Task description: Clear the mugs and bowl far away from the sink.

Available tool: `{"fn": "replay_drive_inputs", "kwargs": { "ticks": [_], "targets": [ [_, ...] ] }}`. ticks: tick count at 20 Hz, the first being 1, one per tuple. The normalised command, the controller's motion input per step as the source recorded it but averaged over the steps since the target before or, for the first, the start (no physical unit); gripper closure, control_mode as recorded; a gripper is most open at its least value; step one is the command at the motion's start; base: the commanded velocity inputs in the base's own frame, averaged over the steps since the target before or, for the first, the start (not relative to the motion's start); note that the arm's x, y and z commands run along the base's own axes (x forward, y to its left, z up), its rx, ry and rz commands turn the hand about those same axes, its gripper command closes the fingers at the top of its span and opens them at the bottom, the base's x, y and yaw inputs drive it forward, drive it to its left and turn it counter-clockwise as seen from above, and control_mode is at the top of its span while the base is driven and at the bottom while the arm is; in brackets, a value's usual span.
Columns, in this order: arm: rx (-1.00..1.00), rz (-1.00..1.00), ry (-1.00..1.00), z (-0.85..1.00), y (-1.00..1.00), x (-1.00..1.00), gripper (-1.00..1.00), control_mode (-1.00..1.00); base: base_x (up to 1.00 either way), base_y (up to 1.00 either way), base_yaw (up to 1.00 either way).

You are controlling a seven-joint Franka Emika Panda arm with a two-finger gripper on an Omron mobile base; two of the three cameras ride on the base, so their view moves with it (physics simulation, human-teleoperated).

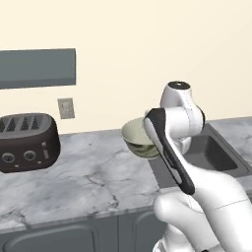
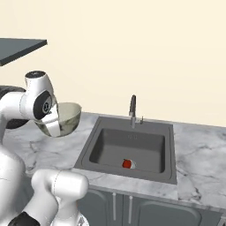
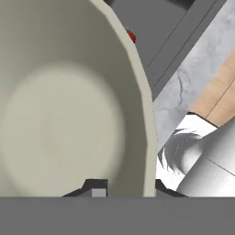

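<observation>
The bowl, wide and pale cream inside with a mottled grey-beige outside, hangs tilted above the marble counter just left of the sink. My gripper is shut on its rim, one finger inside the wall and one outside. In the hand view the bowl takes up most of the picture. From the right base view, the bowl sits against my hand, left of the dark grey sink and its faucet. The mugs are out of view.
A small red thing lies on the sink floor. A dark toaster stands at the back left of the counter, just left of a wall outlet. My own arm link crosses in front of the bowl in the left base view.
</observation>
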Motion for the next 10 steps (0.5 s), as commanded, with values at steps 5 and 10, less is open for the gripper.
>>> {"fn": "replay_drive_inputs", "kwargs": {
  "ticks": [5,10],
  "targets": [
    [-0.01,-0.06,-0.13,0.48,-0.13,-0.61,1.0,-1.0,0.0,0.0,0.0],
    [0.0,-0.37,-0.07,0.33,-0.02,-0.36,1.0,-1.0,0.0,0.0,0.0]
  ]
}}
